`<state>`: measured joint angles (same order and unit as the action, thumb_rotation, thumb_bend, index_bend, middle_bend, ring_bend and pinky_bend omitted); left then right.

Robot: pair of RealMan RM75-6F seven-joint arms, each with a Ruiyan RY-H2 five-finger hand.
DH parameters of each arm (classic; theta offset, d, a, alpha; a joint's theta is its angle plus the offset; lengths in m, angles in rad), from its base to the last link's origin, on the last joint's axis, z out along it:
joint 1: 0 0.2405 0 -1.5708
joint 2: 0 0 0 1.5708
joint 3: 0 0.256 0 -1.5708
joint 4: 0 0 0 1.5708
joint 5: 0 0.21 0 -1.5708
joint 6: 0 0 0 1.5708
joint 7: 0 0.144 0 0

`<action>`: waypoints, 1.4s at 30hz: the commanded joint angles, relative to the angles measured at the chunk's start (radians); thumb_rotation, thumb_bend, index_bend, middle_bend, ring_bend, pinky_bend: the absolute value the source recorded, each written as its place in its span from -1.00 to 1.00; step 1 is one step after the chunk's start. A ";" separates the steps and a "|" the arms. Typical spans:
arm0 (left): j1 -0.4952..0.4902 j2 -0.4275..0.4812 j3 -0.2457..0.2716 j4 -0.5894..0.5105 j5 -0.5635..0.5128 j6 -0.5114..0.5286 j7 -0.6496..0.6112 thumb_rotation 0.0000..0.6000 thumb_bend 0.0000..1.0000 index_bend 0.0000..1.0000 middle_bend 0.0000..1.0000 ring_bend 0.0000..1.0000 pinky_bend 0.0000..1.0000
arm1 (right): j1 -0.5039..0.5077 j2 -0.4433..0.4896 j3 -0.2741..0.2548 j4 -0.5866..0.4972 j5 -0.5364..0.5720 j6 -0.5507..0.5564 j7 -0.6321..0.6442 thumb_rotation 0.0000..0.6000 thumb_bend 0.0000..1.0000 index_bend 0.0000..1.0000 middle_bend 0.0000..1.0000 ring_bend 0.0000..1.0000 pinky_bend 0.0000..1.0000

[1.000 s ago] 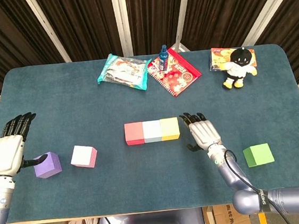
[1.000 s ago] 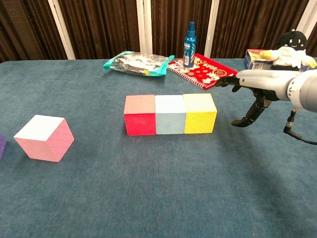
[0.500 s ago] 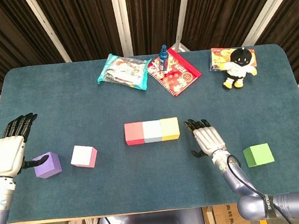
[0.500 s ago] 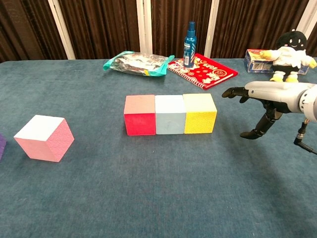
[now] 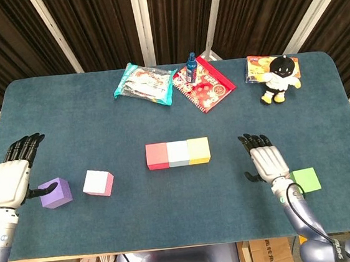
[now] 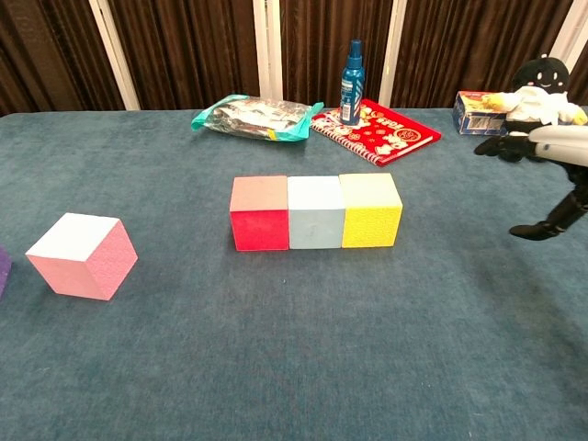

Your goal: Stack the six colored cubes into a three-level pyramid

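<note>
A red cube [image 5: 156, 156], a pale blue cube [image 5: 178, 153] and a yellow cube [image 5: 198, 150] sit touching in a row at mid-table; the chest view shows them as red cube [image 6: 259, 214], pale blue cube [image 6: 315, 212] and yellow cube [image 6: 370, 210]. A pink cube [image 5: 98, 183] [image 6: 82, 255] lies to the left, with a purple cube [image 5: 55, 193] beyond it. A green cube [image 5: 306, 180] lies at the right. My right hand [image 5: 269, 162] [image 6: 551, 175] hovers open just left of the green cube. My left hand [image 5: 12, 176] is open beside the purple cube, thumb high above its top.
Along the far edge lie a teal snack bag [image 5: 145, 83], a blue spray bottle [image 5: 191, 61] on a red notebook [image 5: 204, 85], and a plush toy [image 5: 277, 79] on a small box [image 5: 258, 67]. The table's front edge runs close behind both hands.
My right hand has moved right, away from the yellow cube and toward the green cube. The left hand and all cubes have stayed put.
</note>
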<state>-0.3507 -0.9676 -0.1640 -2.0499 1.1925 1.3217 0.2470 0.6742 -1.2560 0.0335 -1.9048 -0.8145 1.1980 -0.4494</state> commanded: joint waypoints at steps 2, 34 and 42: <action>0.000 -0.001 0.003 -0.002 0.005 0.000 0.007 1.00 -0.76 -1.00 -0.93 -1.00 -0.90 | -0.056 0.035 -0.039 -0.011 -0.090 0.024 0.042 1.00 -0.34 -1.00 -0.89 -0.92 -1.00; -0.146 -0.101 0.072 0.061 -0.131 -0.233 0.274 1.00 -0.75 -1.00 -0.62 -0.96 -0.82 | -0.274 0.034 -0.029 0.162 -0.435 0.139 0.300 1.00 -0.34 -1.00 -1.00 -1.00 -1.00; -0.217 -0.177 0.091 0.119 -0.168 -0.299 0.354 1.00 -0.75 -1.00 -0.60 -0.96 -0.82 | -0.289 0.031 -0.009 0.165 -0.451 0.127 0.312 1.00 -0.34 -1.00 -1.00 -1.00 -1.00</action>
<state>-0.5546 -1.1288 -0.0790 -1.9446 1.0287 1.0328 0.5891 0.3865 -1.2246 0.0230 -1.7396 -1.2648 1.3266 -0.1383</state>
